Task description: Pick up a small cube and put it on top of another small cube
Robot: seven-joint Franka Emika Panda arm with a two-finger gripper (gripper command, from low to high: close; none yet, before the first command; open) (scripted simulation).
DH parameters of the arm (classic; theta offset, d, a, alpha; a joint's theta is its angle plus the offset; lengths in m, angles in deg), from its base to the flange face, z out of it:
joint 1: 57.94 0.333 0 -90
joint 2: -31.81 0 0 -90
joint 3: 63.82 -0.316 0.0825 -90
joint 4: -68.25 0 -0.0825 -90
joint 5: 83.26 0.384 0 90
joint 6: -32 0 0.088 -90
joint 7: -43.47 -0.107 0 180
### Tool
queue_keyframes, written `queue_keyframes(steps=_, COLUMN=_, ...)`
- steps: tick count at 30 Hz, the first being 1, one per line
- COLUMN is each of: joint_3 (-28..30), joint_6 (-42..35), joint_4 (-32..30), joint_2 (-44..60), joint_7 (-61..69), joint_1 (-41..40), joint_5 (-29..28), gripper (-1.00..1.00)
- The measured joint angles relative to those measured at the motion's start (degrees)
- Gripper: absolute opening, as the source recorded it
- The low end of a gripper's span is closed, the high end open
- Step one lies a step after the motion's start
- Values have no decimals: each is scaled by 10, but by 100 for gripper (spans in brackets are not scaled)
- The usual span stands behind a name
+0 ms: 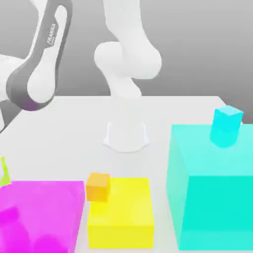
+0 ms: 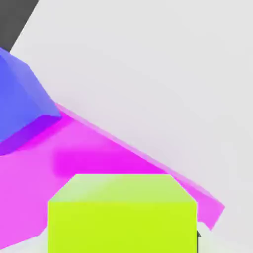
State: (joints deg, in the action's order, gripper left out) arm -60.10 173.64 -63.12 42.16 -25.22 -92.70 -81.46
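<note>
Where the white table (image 1: 74,123) meets the exterior view's left edge, a sliver of the small lime-green cube (image 1: 4,173) shows just above the big magenta block (image 1: 39,215), close over its top surface; whether it touches that surface cannot be told. In the hand view the same lime-green cube (image 2: 122,212) sits large and close to the camera, with the magenta block (image 2: 99,153) spread beneath and behind it and a blue block (image 2: 20,99) resting on the magenta top further off. The gripper's fingers cannot be made out, so whether they are apart, together or clamped on the cube cannot be told.

The white and grey Franka arm (image 1: 42,64) curves across the upper part of the exterior view, and its round base (image 1: 126,136) stands on the table near the middle. In front of the base lies a big yellow block (image 1: 121,212), just beside the magenta block on the exterior view's right of it. A small orange cube (image 1: 98,186) sits at the yellow block's far corner nearest the magenta block — touching it or hovering just above it, which of the two is unclear.

On the exterior view's right stands a tall, big turquoise block (image 1: 212,188), apart from the yellow one. A small cyan cube (image 1: 226,126) rests on its top, near the far edge — tilted a little rather than square to the block.
</note>
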Motion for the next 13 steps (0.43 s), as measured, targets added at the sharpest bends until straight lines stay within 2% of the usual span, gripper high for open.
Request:
queue_keyframes(steps=6, joint_3=-4, joint_6=-78, joint_4=122, joint_2=43, joint_7=-103, joint_1=29, joint_5=-2, gripper=-100)
queue_keyframes(steps=9, joint_3=-5, joint_6=-34, joint_4=128, joint_2=93, joint_7=-113, joint_1=33, joint_5=1, gripper=-100)
queue_keyframes(steps=10, joint_3=-5, joint_6=-21, joint_4=126, joint_2=105, joint_7=-114, joint_1=34, joint_5=2, gripper=100)
queue_keyframes(steps=13, joint_3=-5, joint_6=-21, joint_4=126, joint_2=105, joint_7=-114, joint_1=34, joint_5=2, gripper=100)
